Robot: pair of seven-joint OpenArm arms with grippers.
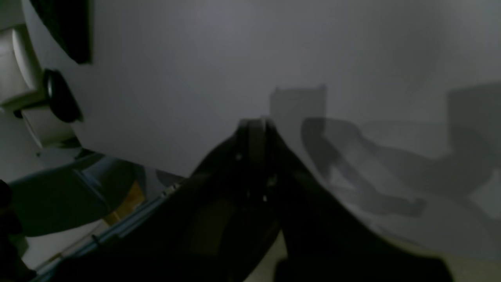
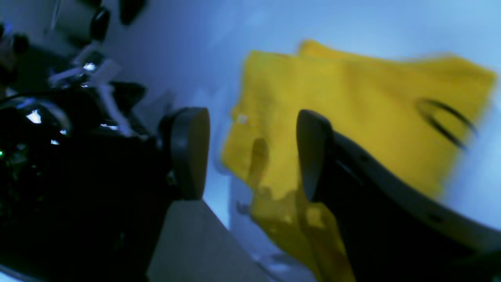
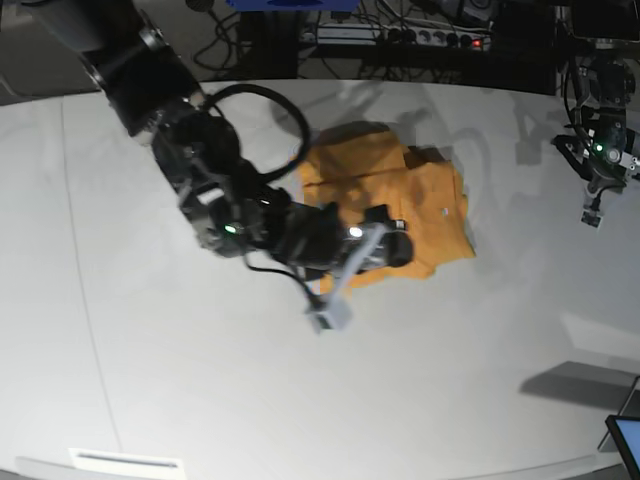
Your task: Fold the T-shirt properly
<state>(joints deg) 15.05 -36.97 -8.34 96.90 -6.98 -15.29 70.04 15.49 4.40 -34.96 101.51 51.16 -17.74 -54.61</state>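
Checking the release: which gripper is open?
The right gripper: its fingers stand apart above the T-shirt, holding nothing. The left gripper is shut, off to the base view's right.

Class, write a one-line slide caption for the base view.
Right arm reaches over the folded orange T-shirt on the white table; left arm moving over the table at the right.

- The right gripper (image 2: pixel 250 152) reaches in from the base view's left, its jaws standing apart with nothing between them.
- The left gripper (image 1: pixel 254 125) sits off to that view's right, jaws pressed together, empty.
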